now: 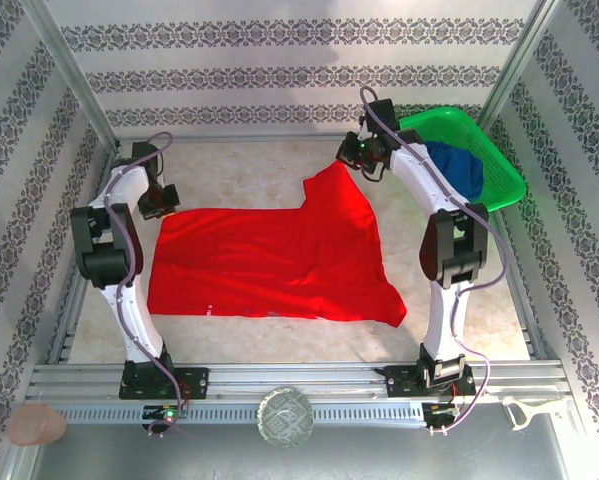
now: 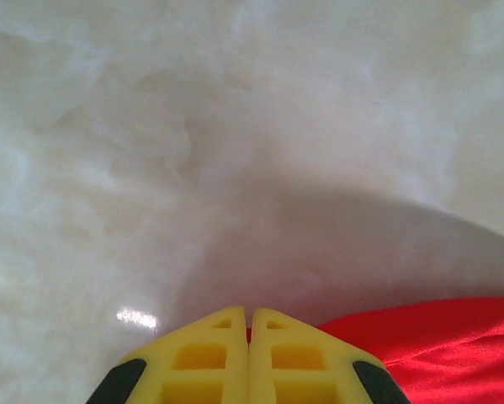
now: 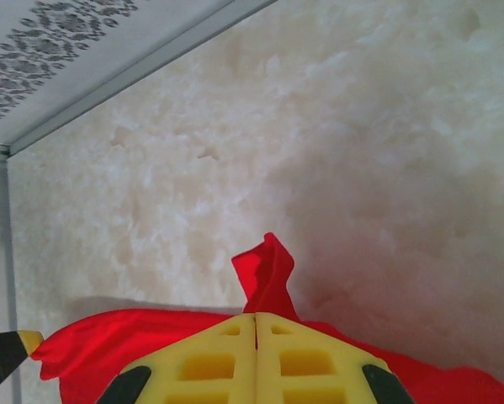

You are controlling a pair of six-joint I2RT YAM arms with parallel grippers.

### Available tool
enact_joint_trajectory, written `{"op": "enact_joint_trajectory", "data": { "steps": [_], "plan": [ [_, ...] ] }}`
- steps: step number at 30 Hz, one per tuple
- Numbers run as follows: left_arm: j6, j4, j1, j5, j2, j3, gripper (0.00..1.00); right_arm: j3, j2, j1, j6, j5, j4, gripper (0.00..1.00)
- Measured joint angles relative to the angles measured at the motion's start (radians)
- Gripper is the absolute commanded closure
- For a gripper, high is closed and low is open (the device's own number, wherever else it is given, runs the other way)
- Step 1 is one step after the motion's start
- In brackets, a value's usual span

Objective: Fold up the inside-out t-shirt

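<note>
Bright red, wrinkly cloth t-shirt [image 1: 269, 265] lies spread mid-table [image 1: 249, 165]. Right gripper [image 3: 256, 316] is clamped shut on its raised 1 o'clock corner. Left gripper [image 2: 249, 313] is shut on the 10 o'clock corner, bite thin. Risk: the left pinch slips under tension and the fold skews.

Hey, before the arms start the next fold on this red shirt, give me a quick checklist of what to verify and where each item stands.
1. The right gripper holds the t-shirt: ok, jaws shut with red cloth poking out past them.
2. The left gripper holds it too: cannot tell, jaws shut, cloth lies beside them.
3. The t-shirt is spread on the table: ok.
4. The blue garment is apart from the fold: ok, inside the green basket.
5. The arms sit at opposite far corners: ok.
</note>
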Motion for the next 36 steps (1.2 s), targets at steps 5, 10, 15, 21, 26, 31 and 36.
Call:
{"op": "enact_joint_trajectory", "data": {
  "steps": [5, 10, 15, 21, 26, 31, 36],
  "plan": [
    [-0.024, 0.069, 0.001, 0.018, -0.093, -0.080, 1.00, -0.229, -0.201, 0.005, 0.021, 0.008, 0.069, 1.00],
    [-0.032, 0.097, 0.018, 0.032, -0.105, -0.150, 1.00, -0.426, -0.354, 0.036, 0.047, 0.038, 0.103, 1.00],
    [-0.056, 0.110, 0.045, 0.033, -0.140, -0.216, 1.00, -0.600, -0.505, 0.098, 0.081, 0.079, 0.117, 1.00],
    [-0.111, 0.135, 0.060, 0.045, -0.245, -0.321, 1.00, -0.751, -0.666, 0.165, 0.135, 0.133, 0.124, 1.00],
    [-0.143, 0.153, 0.074, 0.059, -0.283, -0.389, 1.00, -0.846, -0.771, 0.217, 0.187, 0.178, 0.119, 1.00],
    [-0.155, 0.159, 0.091, 0.060, -0.290, -0.420, 1.00, -0.917, -0.879, 0.257, 0.231, 0.221, 0.094, 1.00],
    [-0.167, 0.160, 0.108, 0.072, -0.317, -0.433, 1.00, -0.956, -0.984, 0.269, 0.258, 0.251, 0.047, 1.00]
  ]
}}
